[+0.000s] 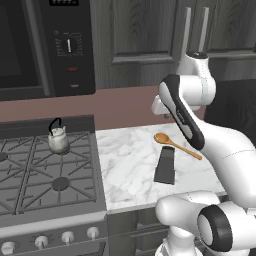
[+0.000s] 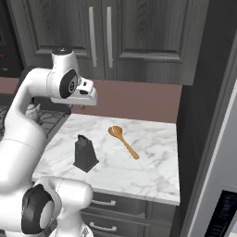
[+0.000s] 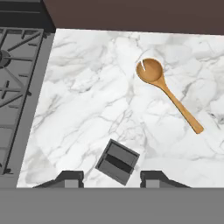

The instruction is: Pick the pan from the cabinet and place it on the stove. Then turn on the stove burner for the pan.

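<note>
Your gripper [image 3: 111, 177] hangs over the counter [image 3: 87, 109] with jaws apart, holding nothing. Cabinet [image 2: 139, 37] doors are shut. Stove [image 1: 45, 170] flanks the counter's left edge; grater [image 3: 117, 161] directly below.

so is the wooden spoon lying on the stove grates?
No, the light brown wooden spoon lies on the white marble counter, off to the side of the grey gas stove and its black grates.

Shut cabinet [image 2: 139, 37] doors block the way inside, wide bare marble counter [image 3: 87, 105] beside the stove [image 1: 45, 175], dark box grater [image 2: 85, 154] standing near the counter's front, wooden spoon [image 3: 168, 94] lying behind it, small kettle [image 1: 58, 137] sitting on the stove's back grate
</note>
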Motion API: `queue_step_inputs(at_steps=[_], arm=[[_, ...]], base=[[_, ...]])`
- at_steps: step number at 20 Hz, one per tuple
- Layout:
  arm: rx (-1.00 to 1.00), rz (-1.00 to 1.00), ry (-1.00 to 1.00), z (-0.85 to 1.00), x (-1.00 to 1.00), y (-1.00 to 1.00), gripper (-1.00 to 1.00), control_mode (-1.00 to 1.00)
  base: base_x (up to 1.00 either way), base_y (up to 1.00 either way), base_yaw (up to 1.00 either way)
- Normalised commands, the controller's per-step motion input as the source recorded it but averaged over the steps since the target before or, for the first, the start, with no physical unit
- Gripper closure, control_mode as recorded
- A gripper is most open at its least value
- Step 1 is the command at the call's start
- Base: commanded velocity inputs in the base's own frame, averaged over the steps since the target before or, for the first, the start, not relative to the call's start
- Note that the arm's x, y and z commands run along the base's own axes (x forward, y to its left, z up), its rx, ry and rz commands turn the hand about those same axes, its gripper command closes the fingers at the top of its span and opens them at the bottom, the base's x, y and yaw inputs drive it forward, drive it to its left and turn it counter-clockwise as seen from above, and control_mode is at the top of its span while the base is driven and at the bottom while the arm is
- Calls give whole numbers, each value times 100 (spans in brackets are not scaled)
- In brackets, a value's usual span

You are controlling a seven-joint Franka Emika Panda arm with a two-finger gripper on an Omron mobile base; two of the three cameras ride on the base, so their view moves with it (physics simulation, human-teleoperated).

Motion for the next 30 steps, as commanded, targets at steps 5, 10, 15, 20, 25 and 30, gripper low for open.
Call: queue_step_inputs(at_steps=[5, 10, 15, 20, 25, 30], arm=[[1, 0, -1, 0, -10, 0, -100, -100], [1, 0, -17, 13, -17, 0, -100, -100], [0, 0, -27, 48, -9, 0, -100, -100], [0, 2, -28, 57, 0, -17, -100, -100], [0, 2, -30, 43, 0, -45, -100, -100], [0, 0, -29, 34, 0, -61, -100, -100]], base=[[0, 0, 0], [0, 0, 0], [0, 0, 0], [0, 0, 0], [0, 0, 0], [0, 0, 0]])
